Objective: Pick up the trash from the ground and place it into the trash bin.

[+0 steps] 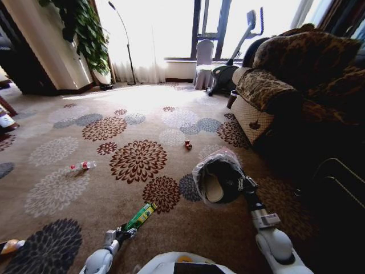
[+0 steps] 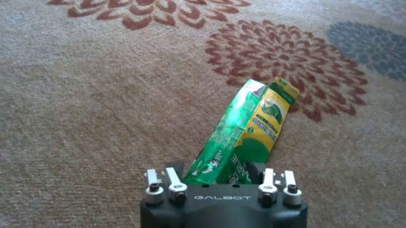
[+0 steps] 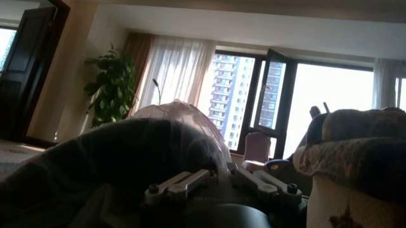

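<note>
The long green wrapper, with a yellow panel on its face, has one end between the closing left jaws, angled out on the carpet. The black bin, pinkish liner over its rim, hangs tilted with a white slipper inside. A clear bottle and a tiny red bit lie on the carpet

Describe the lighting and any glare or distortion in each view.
Head view: blown-out windows, sunlit carpet, curved wide-angle edges, dark sofa. Left wrist view: even light on the green wrapper at the left gripper. Right wrist view: backlit, trash bin nearly silhouetted.
</note>
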Motion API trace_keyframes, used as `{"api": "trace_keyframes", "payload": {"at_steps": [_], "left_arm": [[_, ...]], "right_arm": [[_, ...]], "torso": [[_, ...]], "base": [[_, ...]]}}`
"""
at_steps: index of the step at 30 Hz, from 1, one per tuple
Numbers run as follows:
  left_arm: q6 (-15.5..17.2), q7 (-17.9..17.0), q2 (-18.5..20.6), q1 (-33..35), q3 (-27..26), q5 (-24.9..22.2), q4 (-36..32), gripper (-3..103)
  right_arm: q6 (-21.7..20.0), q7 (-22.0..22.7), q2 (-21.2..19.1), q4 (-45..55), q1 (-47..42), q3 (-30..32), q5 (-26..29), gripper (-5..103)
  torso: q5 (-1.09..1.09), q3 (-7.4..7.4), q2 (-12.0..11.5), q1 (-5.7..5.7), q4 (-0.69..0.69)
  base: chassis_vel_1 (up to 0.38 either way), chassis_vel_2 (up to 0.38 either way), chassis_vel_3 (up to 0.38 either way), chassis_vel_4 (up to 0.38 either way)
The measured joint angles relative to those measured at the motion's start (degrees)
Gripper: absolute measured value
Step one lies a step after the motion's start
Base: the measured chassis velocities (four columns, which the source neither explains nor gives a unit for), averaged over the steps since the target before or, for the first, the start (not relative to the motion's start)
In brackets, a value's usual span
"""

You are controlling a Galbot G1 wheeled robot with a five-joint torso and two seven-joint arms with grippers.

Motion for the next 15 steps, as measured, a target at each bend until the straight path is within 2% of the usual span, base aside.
{"api": "trace_keyframes", "payload": {"at_steps": [6,7,9,11,12,15], "left_arm": [[-1.80,0.76,0.09,0.83,-0.60,-0.18,-0.52,56],[-2.04,0.77,0.10,0.94,-0.91,-0.59,-0.89,49],[-2.19,0.79,0.06,1.01,-1.08,-0.73,-1.10,49],[-2.71,0.81,-0.26,1.17,-1.37,-0.92,-1.45,41],[-2.71,0.81,-0.26,1.17,-1.37,-0.92,-1.45,41],[-4.67,1.17,-1.02,1.47,-2.07,-2.09,-2.16,28]], "right_arm": [[0.00,0.02,0.39,-0.06,0.20,-0.40,-0.01,0],[0.00,0.02,0.48,-0.15,0.34,-0.61,-0.02,0],[0.00,0.01,0.51,-0.25,0.44,-0.74,-0.02,0],[0.00,0.01,0.57,-0.58,0.68,-1.01,0.00,0],[0.00,0.01,0.57,-0.58,0.68,-1.01,0.00,0],[0.00,0.02,0.66,-1.00,1.03,-1.42,0.08,0]], "torso": [[-0.01,0.00,0.00,0.00,-0.01],[0.00,0.00,0.00,0.00,-0.01],[-0.01,0.00,0.00,0.00,-0.01],[-0.01,0.00,0.00,0.00,-0.01],[-0.01,0.00,0.00,0.00,-0.01],[-0.01,0.00,0.00,0.00,-0.01]], "base": [[0.000,0.000,0.000,0.000],[0.000,0.000,0.000,0.000],[0.000,0.000,0.000,0.000],[0.000,0.000,0.000,0.000],[0.000,0.000,0.000,0.000],[0.000,0.000,0.000,0.000]]}}
